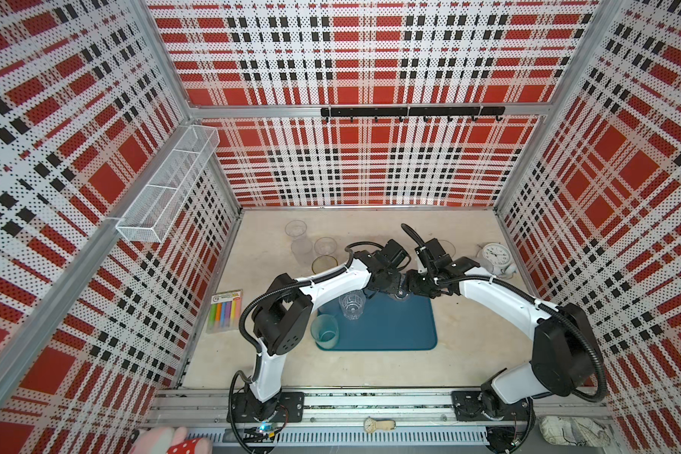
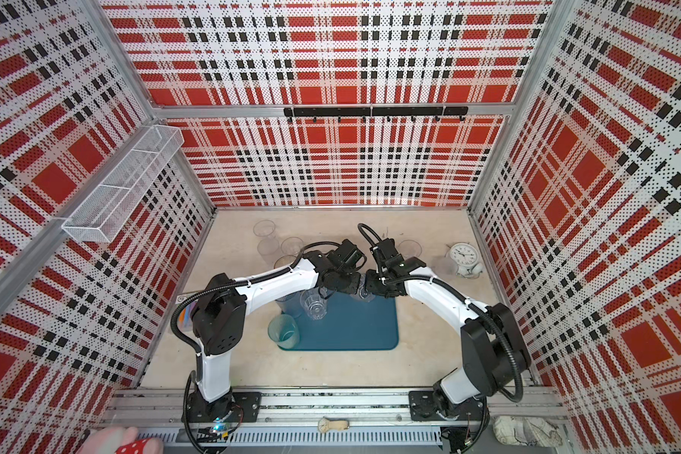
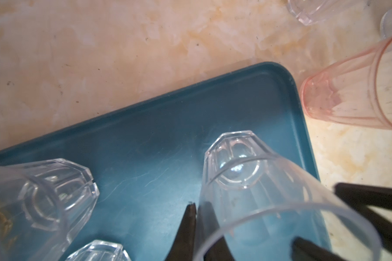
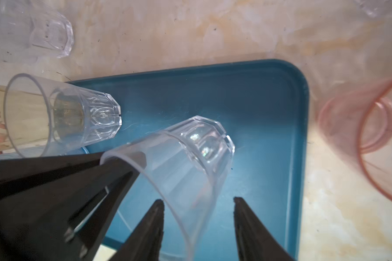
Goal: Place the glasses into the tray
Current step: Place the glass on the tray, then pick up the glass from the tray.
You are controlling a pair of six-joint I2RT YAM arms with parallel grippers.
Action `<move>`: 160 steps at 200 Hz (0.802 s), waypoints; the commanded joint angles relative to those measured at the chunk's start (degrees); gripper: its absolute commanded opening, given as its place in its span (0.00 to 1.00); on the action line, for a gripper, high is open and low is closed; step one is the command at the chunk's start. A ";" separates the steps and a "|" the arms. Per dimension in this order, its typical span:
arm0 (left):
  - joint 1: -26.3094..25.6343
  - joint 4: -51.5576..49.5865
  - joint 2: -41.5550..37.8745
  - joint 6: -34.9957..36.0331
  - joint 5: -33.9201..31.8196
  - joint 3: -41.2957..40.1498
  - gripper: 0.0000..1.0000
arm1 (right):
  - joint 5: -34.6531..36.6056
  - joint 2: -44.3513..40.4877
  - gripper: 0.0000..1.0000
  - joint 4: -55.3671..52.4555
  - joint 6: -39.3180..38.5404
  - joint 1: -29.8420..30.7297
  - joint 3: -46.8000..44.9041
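Observation:
The teal-blue tray [image 1: 394, 328] lies mid-table, and both wrists meet over its back edge. My left gripper [image 3: 197, 206] is shut on the rim of a clear faceted glass [image 3: 240, 171], one finger inside and one outside. The glass [image 4: 190, 153] leans over the tray's [image 4: 258, 101] back right corner; I cannot tell whether its base touches. My right gripper [image 4: 196, 200] is open, its fingers astride the far wall of that glass and apart from it. Another clear glass [image 1: 352, 304] and a teal glass [image 1: 325, 332] stand on the tray's left side.
A pink glass [image 3: 349, 99] stands just off the tray's corner. An amber glass [image 1: 324, 264] and clear glasses [image 1: 296, 228] stand at the back left. A white clock [image 1: 495, 254] is at the back right and a marker pack [image 1: 225, 310] at the left wall.

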 commanded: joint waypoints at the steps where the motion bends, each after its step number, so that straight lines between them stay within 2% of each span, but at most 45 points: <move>1: 0.84 2.87 -3.79 0.86 3.24 -0.17 0.17 | 2.53 0.24 0.45 3.42 2.22 0.64 -2.28; 34: 2.29 3.70 -6.63 1.09 5.56 -0.28 0.30 | 4.35 0.50 0.30 2.90 3.58 0.88 -2.55; 64: 3.65 4.18 -9.58 1.42 7.28 -0.10 0.36 | 5.66 1.56 0.17 -1.20 2.27 0.89 -0.62; 98: 5.77 4.43 -14.40 2.67 8.57 0.56 0.41 | 7.45 2.62 0.08 -8.33 -1.19 0.87 4.64; 134: 13.60 7.16 -22.38 4.47 7.21 -2.92 0.46 | 7.73 1.85 0.06 -19.92 -2.94 3.25 10.18; 160: 21.67 13.14 -28.46 3.93 6.70 -8.65 0.50 | 8.35 2.26 0.05 -26.56 -0.36 9.35 12.45</move>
